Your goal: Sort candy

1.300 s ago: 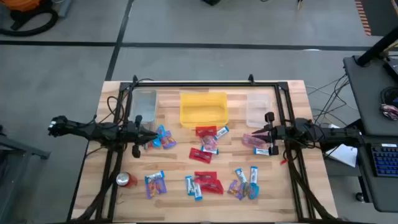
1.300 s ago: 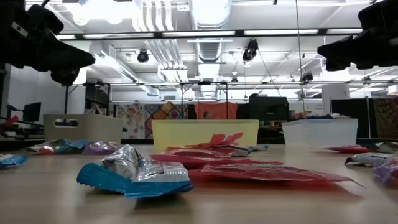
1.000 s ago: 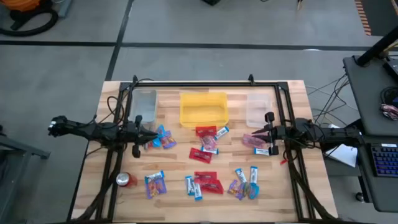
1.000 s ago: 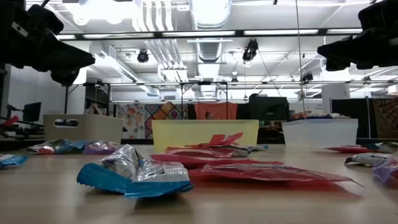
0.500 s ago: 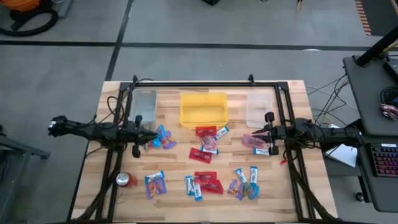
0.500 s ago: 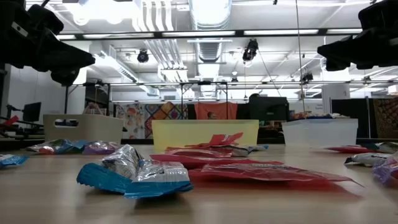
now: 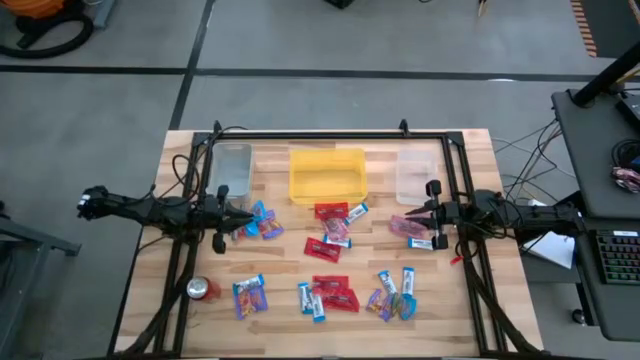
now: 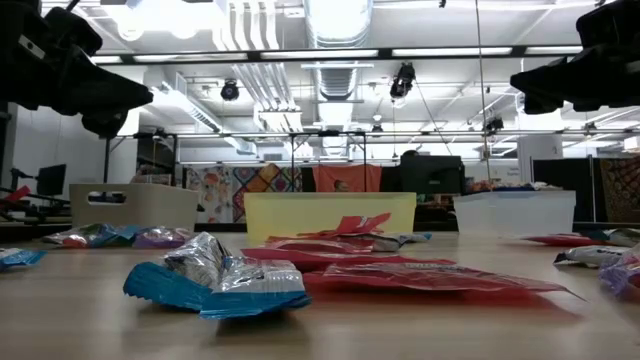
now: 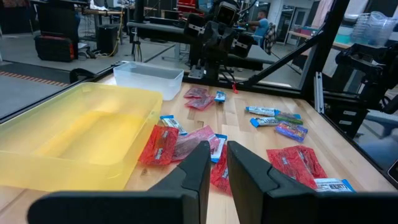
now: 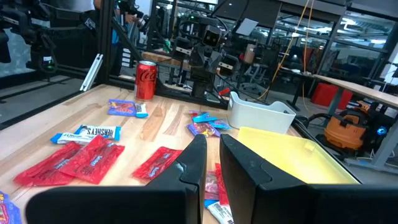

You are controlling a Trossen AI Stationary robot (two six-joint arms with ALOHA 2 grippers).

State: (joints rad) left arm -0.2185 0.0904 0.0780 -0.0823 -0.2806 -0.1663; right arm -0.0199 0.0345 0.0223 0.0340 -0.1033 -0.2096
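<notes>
Light wooden plank table [image 7: 280, 330], w/ shiny wrapped candy [image 7: 328, 292] scattered across the middle. Along the far edge: grey bin [image 7: 233, 168], yellow plastic tray [image 7: 327, 175], clear tub [image 7: 414, 176]. Red soda can [image 7: 200, 289] near-left.

Overhead, table-level and two facing wrist cameras share the yellow bin [image 7: 326, 174].

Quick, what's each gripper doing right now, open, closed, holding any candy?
Left gripper: jaws nearly closed, holding nothing, raised over the table's left side.
Right gripper: jaws nearly closed, holding nothing, raised over the table's right side.
</notes>
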